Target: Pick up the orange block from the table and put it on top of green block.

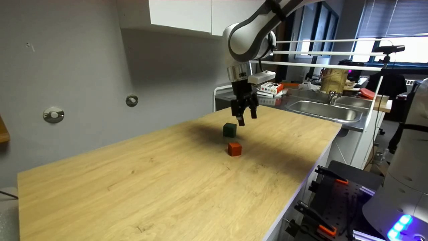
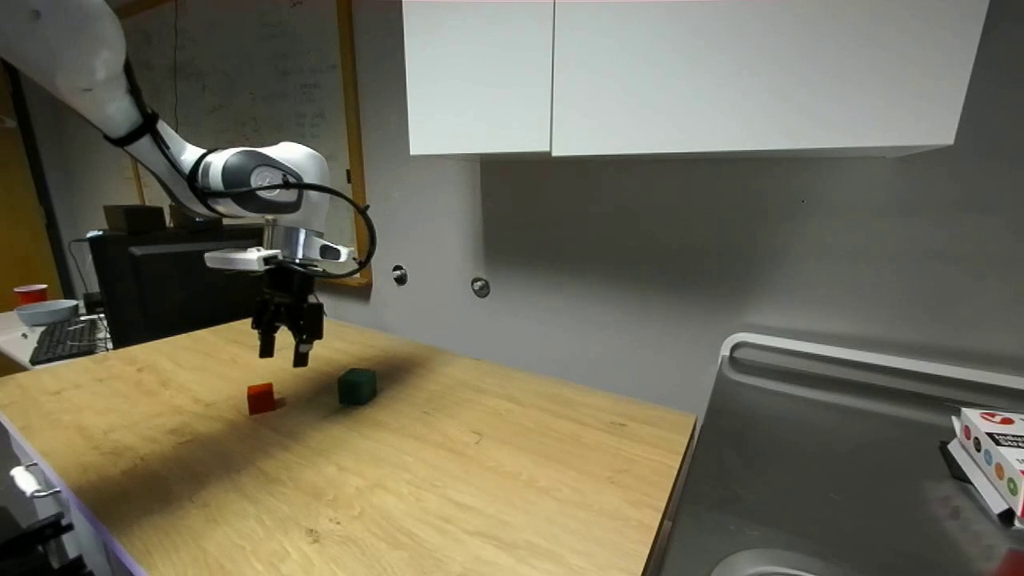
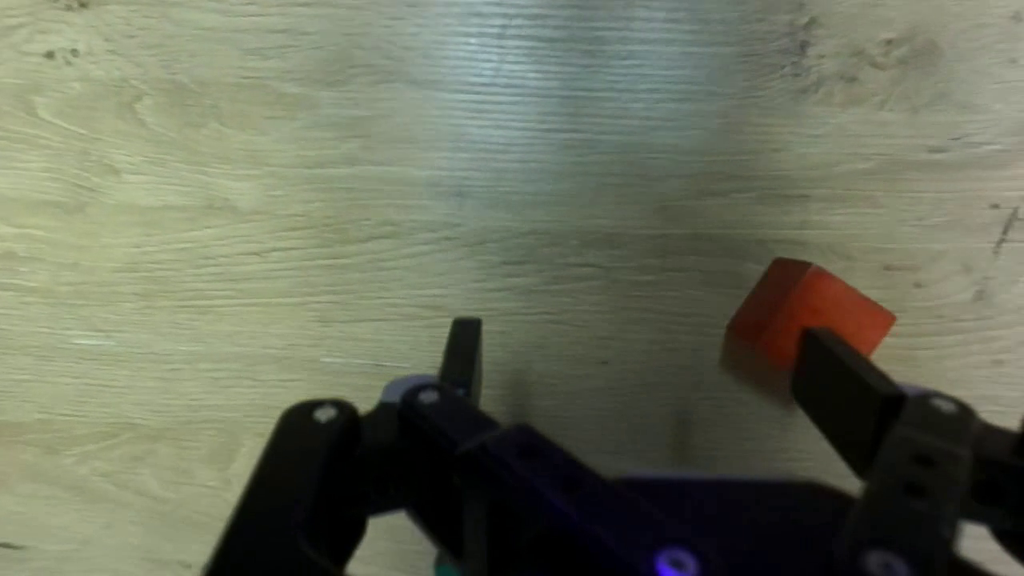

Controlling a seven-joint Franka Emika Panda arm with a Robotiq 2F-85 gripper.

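Observation:
The orange block lies on the light wooden table, and it also shows in an exterior view. The green block stands on the table a short way from it, apart, and shows in an exterior view. My gripper is open and empty above the table, also seen in an exterior view. In the wrist view the fingers are wide apart. The right finger overlaps part of the orange block. Only a sliver of the green block shows behind the left finger.
A grey wall runs along the table's back, with white cabinets above. A metal counter with a sink and a box adjoins one table end. A monitor stands beyond the other end.

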